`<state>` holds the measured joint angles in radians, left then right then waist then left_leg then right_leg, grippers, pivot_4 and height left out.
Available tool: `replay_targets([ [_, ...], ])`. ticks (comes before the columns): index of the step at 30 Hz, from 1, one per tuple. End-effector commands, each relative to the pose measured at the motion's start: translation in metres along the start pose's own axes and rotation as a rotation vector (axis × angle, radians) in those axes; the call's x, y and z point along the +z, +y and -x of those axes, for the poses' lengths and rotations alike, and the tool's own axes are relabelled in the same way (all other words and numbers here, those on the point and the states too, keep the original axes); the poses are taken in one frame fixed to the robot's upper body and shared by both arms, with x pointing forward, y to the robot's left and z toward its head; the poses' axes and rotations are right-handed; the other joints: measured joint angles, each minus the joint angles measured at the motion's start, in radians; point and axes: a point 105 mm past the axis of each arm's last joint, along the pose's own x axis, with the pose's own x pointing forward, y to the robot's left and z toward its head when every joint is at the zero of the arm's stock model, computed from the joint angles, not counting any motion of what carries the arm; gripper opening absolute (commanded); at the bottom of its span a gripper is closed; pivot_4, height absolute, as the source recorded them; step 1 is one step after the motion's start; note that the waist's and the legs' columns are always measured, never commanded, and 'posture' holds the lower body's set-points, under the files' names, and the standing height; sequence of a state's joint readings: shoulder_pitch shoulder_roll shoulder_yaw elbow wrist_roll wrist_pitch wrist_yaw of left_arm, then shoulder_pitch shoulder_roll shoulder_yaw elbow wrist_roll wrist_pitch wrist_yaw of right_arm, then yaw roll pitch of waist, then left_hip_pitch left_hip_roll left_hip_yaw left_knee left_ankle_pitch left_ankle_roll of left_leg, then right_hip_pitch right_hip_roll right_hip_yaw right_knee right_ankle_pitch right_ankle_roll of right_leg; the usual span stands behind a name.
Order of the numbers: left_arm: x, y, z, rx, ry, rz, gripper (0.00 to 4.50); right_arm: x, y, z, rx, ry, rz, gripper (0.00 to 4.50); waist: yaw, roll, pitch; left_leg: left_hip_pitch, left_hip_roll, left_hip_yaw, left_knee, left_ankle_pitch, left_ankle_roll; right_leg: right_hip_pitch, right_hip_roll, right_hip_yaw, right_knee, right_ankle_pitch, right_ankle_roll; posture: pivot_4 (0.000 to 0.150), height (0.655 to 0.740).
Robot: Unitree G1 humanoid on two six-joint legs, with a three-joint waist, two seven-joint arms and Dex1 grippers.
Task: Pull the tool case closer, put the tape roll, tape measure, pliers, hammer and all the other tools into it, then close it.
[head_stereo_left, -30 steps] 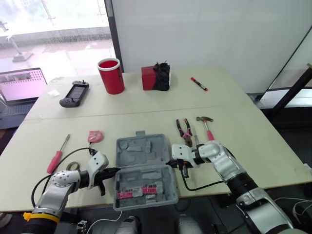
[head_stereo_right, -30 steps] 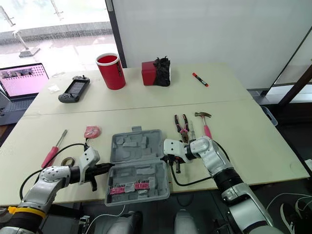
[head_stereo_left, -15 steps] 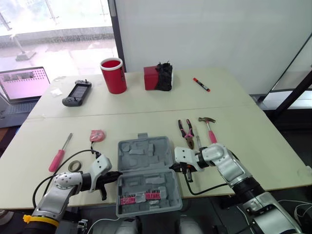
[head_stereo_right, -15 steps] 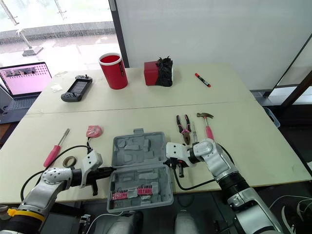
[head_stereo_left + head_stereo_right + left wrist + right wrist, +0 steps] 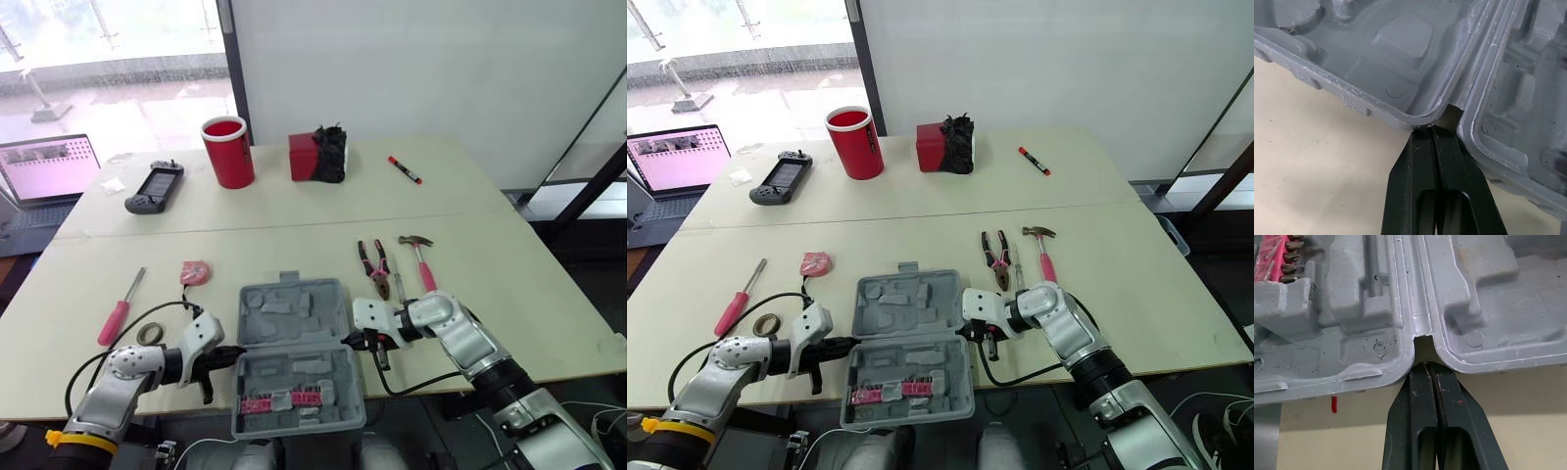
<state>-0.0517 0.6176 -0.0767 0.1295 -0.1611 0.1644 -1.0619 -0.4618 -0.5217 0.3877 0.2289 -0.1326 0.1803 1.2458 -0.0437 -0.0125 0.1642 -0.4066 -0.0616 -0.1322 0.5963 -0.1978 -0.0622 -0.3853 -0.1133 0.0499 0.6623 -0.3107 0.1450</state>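
**Case close to hand, tools yet to load**

The open grey moulded-plastic tool case (image 5: 294, 305) lies at the middle of the surface's near edge, and its nearer half seems to hang over that edge. The left gripper (image 5: 1432, 133) and right gripper (image 5: 1426, 366) each have their fingers pressed together with nothing between them. Their tips are nosed into the hinge notches on either side of the case.

The pull looks nearly done, but no loose tool is in yet and the lid lies flat open. The pink-handled pliers (image 5: 372, 264) and pink-handled hammer (image 5: 419, 257) lie just beyond the right gripper. The pink-handled screwdriver (image 5: 120, 311), small tape roll (image 5: 149, 334) and pink tape measure (image 5: 195, 271) lie toward the left edge.

The case is hard, matte and scuffed, with rounded corners and shaped recesses. A pink strip of metal bits (image 5: 282, 401) sits in its nearer half.
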Motion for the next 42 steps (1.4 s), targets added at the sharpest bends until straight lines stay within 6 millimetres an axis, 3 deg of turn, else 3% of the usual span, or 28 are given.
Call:
replay_targets([
  [1, -0.016, -0.007, -0.004, -0.026, 0.068, 0.016, 0.00, -0.005, 0.008, -0.004, 0.046, 0.019, 0.000, 0.07, 0.001, 0.000, 0.000, 0.000, 0.000, 0.000, 0.000, 0.000, 0.000, 0.000, 0.000, 0.000, 0.000, 0.000, 0.000, 0.150, 0.7400],
  [7, -0.024, 0.024, 0.019, 0.109, 0.118, 0.006, 0.00, -0.015, -0.004, 0.012, -0.002, 0.048, -0.010, 0.07, 0.001, 0.000, 0.000, 0.000, 0.000, 0.000, 0.000, 0.000, 0.000, 0.000, 0.000, 0.000, 0.000, 0.000, 0.000, 0.150, 0.7400],
  [11, -0.014, 0.028, 0.035, 0.111, 0.050, 0.058, 0.00, -0.021, -0.011, 0.028, -0.057, 0.039, -0.029, 0.07, -0.003, 0.000, 0.000, 0.000, 0.000, 0.000, 0.000, 0.000, 0.000, 0.000, 0.000, 0.000, 0.000, 0.000, 0.000, 0.150, 0.7400],
  [17, 0.004, 0.038, 0.062, 0.209, -0.079, 0.096, 0.00, -0.007, -0.016, 0.061, -0.171, -0.147, -0.110, 0.07, 0.001, -0.001, 0.001, -0.002, 0.003, 0.000, 0.000, 0.000, 0.000, -0.002, 0.000, 0.000, 0.000, 0.000, 0.000, 0.150, 0.7400],
  [18, 0.005, 0.041, 0.070, 0.243, -0.095, 0.098, 0.26, -0.009, -0.014, 0.071, -0.189, -0.166, -0.153, 0.02, 0.002, -0.001, 0.001, -0.002, 0.003, -0.001, 0.000, 0.000, 0.000, -0.002, 0.000, 0.000, 0.000, 0.000, 0.000, 0.150, 0.7400],
  [21, 0.004, 0.046, 0.097, 0.328, -0.139, 0.105, 1.19, -0.011, -0.012, 0.099, -0.262, -0.247, -0.253, 0.84, 0.002, -0.001, 0.001, -0.002, 0.003, -0.002, 0.000, 0.000, 0.000, -0.003, -0.001, 0.000, 0.000, 0.000, 0.000, 0.150, 0.7400],
  [27, -0.004, 0.055, 0.160, 0.585, -0.226, 0.088, 4.37, -0.034, -0.003, 0.159, -0.483, -0.339, -0.418, 3.96, 0.003, -0.002, 0.001, -0.002, 0.004, 0.000, -0.001, -0.001, 0.001, -0.002, -0.002, -0.001, -0.002, 0.000, -0.001, 0.150, 0.7400],
  [28, -0.009, 0.057, 0.172, 0.637, -0.233, 0.092, 4.50, -0.042, 0.000, 0.169, -0.520, -0.349, -0.442, 4.46, 0.004, -0.002, 0.001, -0.002, 0.004, 0.000, 0.000, -0.001, 0.002, -0.002, -0.002, -0.001, -0.003, 0.000, -0.001, 0.150, 0.7400],
  [32, -0.037, 0.053, 0.205, 0.800, -0.222, 0.145, 4.50, -0.073, 0.020, 0.190, -0.594, -0.298, -0.501, 4.46, 0.007, -0.002, 0.001, -0.002, 0.004, 0.003, -0.001, -0.002, 0.003, -0.001, -0.003, 0.000, -0.006, 0.000, -0.001, 0.150, 0.7400],
  [35, -0.054, 0.046, 0.212, 0.825, -0.203, 0.186, 4.50, -0.084, 0.028, 0.198, -0.612, -0.277, -0.520, 4.46, 0.004, -0.002, 0.001, -0.002, 0.004, 0.006, -0.001, -0.003, 0.004, 0.001, -0.004, -0.001, -0.010, 0.000, -0.001, 0.150, 0.7400],
  [37, -0.055, 0.042, 0.212, 0.821, -0.202, 0.183, 4.50, -0.089, 0.029, 0.201, -0.622, -0.262, -0.527, 4.46, 0.003, -0.002, 0.001, -0.002, 0.004, 0.007, 0.000, -0.003, 0.004, 0.002, -0.004, 0.000, -0.011, -0.001, -0.002, 0.150, 0.7400],
  [40, -0.046, 0.043, 0.209, 0.811, -0.229, 0.169, 4.50, -0.079, 0.022, 0.199, -0.597, -0.286, -0.531, 4.46, 0.005, -0.002, 0.001, -0.002, 0.004, 0.007, 0.000, -0.003, 0.004, 0.002, -0.004, 0.000, -0.011, -0.001, -0.005, 0.150, 0.7400],
  [42, -0.042, 0.045, 0.209, 0.825, -0.245, 0.168, 4.50, -0.061, 0.014, 0.196, -0.552, -0.316, -0.504, 4.46, 0.004, -0.002, 0.001, -0.002, 0.004, 0.007, 0.000, -0.003, 0.004, 0.002, -0.004, 0.000, -0.012, -0.001, -0.005, 0.150, 0.7400],
])
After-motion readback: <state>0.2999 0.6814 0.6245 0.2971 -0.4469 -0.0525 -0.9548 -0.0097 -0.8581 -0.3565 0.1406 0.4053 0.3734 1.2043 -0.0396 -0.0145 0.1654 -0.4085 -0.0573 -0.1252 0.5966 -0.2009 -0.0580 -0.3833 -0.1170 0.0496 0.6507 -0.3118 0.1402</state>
